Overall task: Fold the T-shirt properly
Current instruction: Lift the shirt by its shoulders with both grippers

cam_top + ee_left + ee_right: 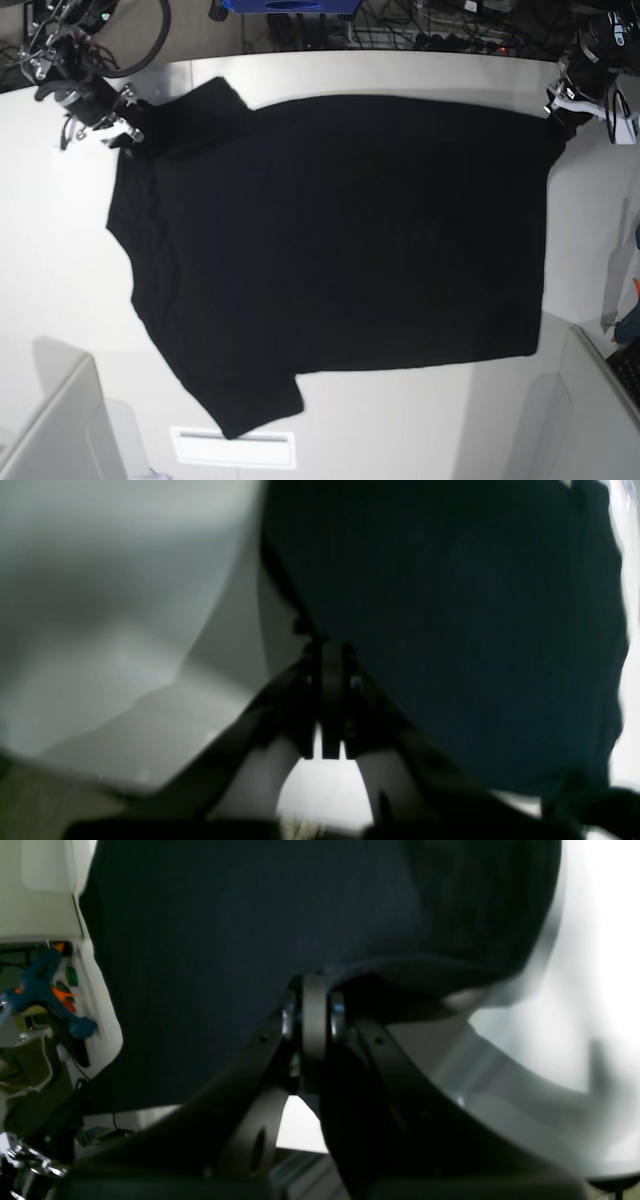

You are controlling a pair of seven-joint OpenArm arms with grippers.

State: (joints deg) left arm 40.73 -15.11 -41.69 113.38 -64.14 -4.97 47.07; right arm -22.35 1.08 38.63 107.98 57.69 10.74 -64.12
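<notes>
T-shirt (340, 250) spread out with its far edge lifted off the white table (60, 290), plain black face up, no print visible. Long axis running across the table from side to side: shoulders and sleeves toward the right arm's side, hem toward the left arm's side. One sleeve near the far edge, the other reaching almost to the near edge. Right gripper (122, 135) at the far corner of the shoulder end, jaws closed on the cloth edge just beside the far sleeve; pinch confirmed in the right wrist view (315, 990), cloth hanging away from the tips. Left gripper (560, 118) at the far corner of the hem end, likewise closed on the hem corner; left wrist view (327, 650) blurred but showing dark cloth meeting the closed tips. Both grips on the far long edge, well apart, one at each end of the axis; rest of the garment lying toward the near edge from both. Judgement: far edge held ready for carrying toward the near edge, a lengthwise fold; neither arm nearer, both needed together. Risk: uneven pull skewing the fold line.
</notes>
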